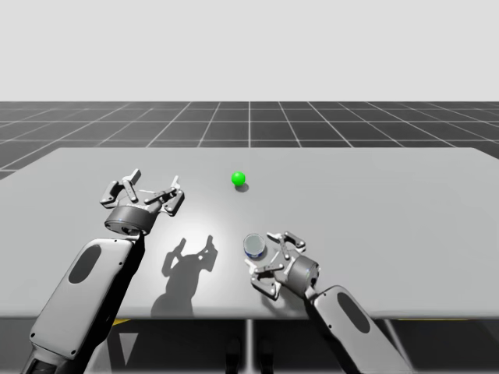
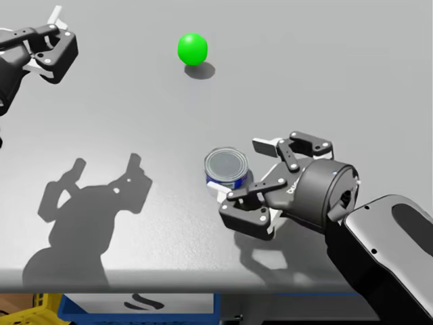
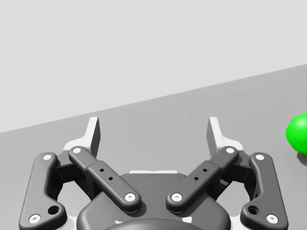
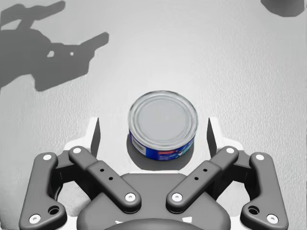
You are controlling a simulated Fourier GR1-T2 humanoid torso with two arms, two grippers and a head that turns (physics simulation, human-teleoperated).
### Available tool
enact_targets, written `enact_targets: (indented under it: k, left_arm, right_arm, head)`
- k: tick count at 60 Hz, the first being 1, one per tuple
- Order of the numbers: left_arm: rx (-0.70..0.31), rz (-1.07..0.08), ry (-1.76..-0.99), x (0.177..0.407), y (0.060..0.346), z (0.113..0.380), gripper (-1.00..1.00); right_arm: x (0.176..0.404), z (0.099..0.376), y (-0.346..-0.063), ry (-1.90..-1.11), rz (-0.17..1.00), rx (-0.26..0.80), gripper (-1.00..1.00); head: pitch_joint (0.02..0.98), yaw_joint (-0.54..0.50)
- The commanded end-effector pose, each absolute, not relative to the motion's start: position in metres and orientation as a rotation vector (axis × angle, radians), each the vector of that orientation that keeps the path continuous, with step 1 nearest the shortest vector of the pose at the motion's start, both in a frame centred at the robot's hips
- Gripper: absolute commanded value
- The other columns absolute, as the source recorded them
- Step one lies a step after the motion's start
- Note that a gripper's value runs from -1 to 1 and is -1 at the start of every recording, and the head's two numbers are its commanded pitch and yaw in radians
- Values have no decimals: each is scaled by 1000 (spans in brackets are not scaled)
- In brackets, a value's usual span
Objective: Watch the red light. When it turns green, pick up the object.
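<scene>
The light is a small ball point(image 1: 238, 178) point(image 2: 193, 49) glowing green on the grey table point(image 1: 390, 202); it sits ahead of and to one side of my left gripper point(image 3: 153, 132) as the green ball point(image 3: 298, 134). A short blue can point(image 1: 254, 246) point(image 2: 228, 168) point(image 4: 163, 124) with a silver lid stands upright near the table's front. My right gripper point(image 1: 263, 257) point(image 2: 247, 177) point(image 4: 153, 129) is open, low over the table, with the can between its fingers and a gap on both sides. My left gripper point(image 1: 154, 181) point(image 2: 64, 40) hangs open and holds nothing, well left of the ball.
The arms' shadows fall on the table between the grippers. The table's front edge point(image 2: 203, 288) runs just behind my right wrist. A blue crate point(image 2: 135, 306) sits under that edge.
</scene>
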State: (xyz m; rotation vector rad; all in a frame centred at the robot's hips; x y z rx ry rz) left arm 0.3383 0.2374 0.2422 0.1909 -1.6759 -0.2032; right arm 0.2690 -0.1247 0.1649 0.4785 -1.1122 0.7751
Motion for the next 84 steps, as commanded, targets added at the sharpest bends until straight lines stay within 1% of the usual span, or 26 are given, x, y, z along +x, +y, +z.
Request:
enact_targets:
  k: [1,9,14,24,32,38,39,40,42,43,44,46,48,51,58,72,77,84]
  left_arm:
    - [191,-203,-1676,339,237,242,-1000]
    - [191,-203,-1676,339,237,242,-1000]
    - [191,-203,-1676,339,237,242,-1000]
    - [191,-203,-1676,339,237,242,-1000]
    - [191,-203,-1676,339,237,242,-1000]
    - [191,-203,-1676,339,237,242,-1000]
    - [191,-203,-1676,339,237,242,-1000]
    - [191,-203,-1676,339,237,242,-1000]
    - [191,-203,-1676,339,237,242,-1000]
    - [191,-203,-1676,339,237,242,-1000]
    - [191,-203,-1676,339,237,242,-1000]
    - [191,-203,-1676,339,237,242,-1000]
    - [191,-203,-1676,339,237,242,-1000]
    - [191,-203,-1676,339,237,242,-1000]
    - [191,-203,-1676,339,237,242,-1000]
    - [191,-207,-1677,338,238,243,-1000]
    - [191,-209,-1677,339,237,242,-1000]
    - [191,-211,-1676,338,237,242,-1000]
  right_arm:
    - [279,156,-116,-1124,781,422,-1000]
    - [285,148,-110,-1106,781,401,-1000]
    - [288,142,-105,-1074,781,409,-1000]
    - [293,137,-99,-1071,776,391,-1000]
    - [294,134,-95,-1069,786,370,-1000]
    - [293,131,-95,-1041,803,354,-1000]
    - [292,131,-95,-1036,811,358,-880]
    - [291,130,-96,-1039,815,346,-649]
    - [291,129,-97,-1041,813,332,-321]
    - [290,129,-97,-1033,808,331,276]
    - [290,129,-98,-1025,802,339,751]
    - [290,128,-99,-1016,802,338,943]
    - [290,128,-100,-1017,804,327,964]
    - [290,127,-102,-1010,799,337,991]
    - [289,127,-104,-1013,798,331,1000]
    - [289,128,-106,-1023,799,327,1000]
    - [289,127,-106,-1027,802,329,1000]
    - [288,127,-106,-1027,806,331,1000]
  head:
    - [894,2]
    - [896,7]
    - [898,10]
    - [900,11]
    - [901,10]
    - [899,8]
    - [898,7]
    - [897,7]
    - [896,8]
    - [895,8]
    - [896,7]
    - [894,6]
    - [891,5]
    - [886,5]
    - [856,4]
    - [726,-1]
    - [651,-4]
    - [573,-6]
